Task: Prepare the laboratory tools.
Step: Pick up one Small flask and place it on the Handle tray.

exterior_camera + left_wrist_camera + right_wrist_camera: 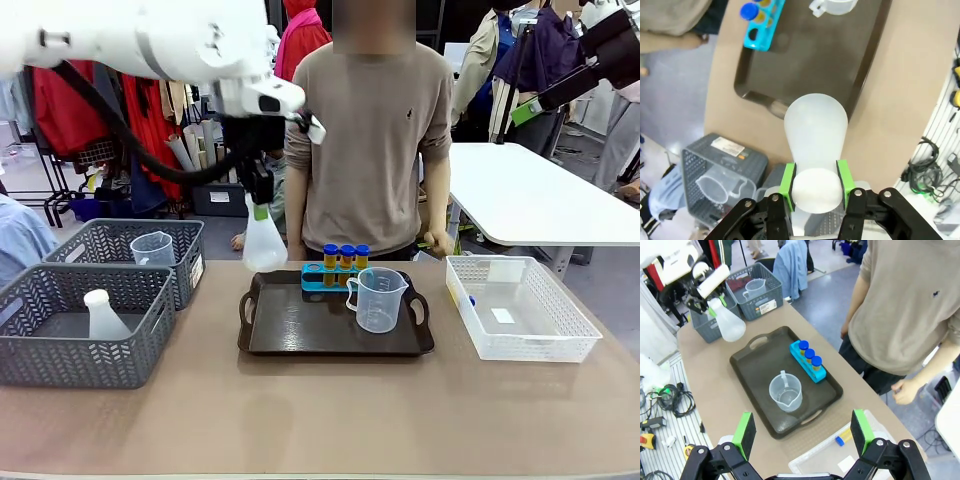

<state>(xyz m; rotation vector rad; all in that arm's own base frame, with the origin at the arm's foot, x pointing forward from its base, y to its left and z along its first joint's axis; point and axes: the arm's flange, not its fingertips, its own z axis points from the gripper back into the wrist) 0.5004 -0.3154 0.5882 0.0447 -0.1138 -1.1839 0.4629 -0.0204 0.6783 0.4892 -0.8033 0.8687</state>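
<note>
My left gripper [260,208] is shut on the neck of a translucent white conical flask [264,247], which hangs in the air over the left end of the dark tray [300,335]. In the left wrist view the green pads [788,180] clamp the flask [816,125] neck. On the tray stand a clear handled beaker [378,298] and a blue rack [335,278] with three blue-capped amber tubes. My right gripper [805,432] is open, high above the table's right end. Another tube [842,437] lies in the white basket [520,345].
Two grey mesh baskets sit at the left: the near one [60,365] holds another flask [103,315], the far one [185,250] another beaker [152,248]. A person stands at the far edge behind the tray. Bare tabletop lies in front.
</note>
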